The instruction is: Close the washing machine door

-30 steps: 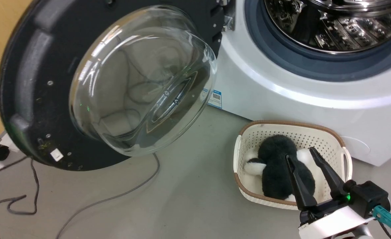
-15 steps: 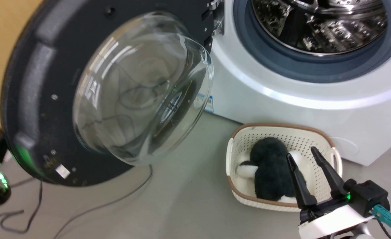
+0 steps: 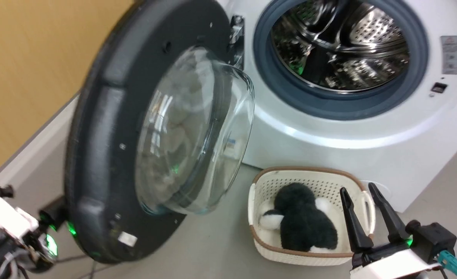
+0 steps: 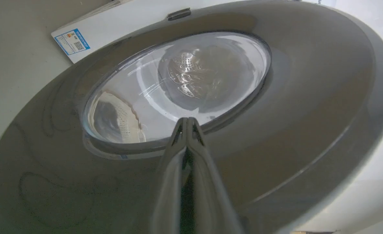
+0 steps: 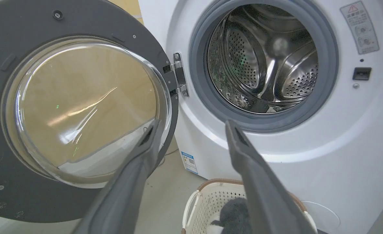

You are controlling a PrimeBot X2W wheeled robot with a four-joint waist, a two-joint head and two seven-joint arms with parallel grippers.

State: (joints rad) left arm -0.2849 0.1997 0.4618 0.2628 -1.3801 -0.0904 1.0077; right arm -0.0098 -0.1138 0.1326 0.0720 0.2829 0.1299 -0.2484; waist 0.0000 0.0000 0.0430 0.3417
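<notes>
Grey floor: plush toy in basket

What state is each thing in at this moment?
washing machine door: open, swung out on its hinge
drum: uncovered, no laundry visible
laundry basket: holds a black-and-white plush toy
left end effector: shut, at the door's outer face
right end effector: open, holding nothing

The washing machine door hangs left of the washing machine, a basket on the floor before it.

Laundry corner — washing machine, basket
</notes>
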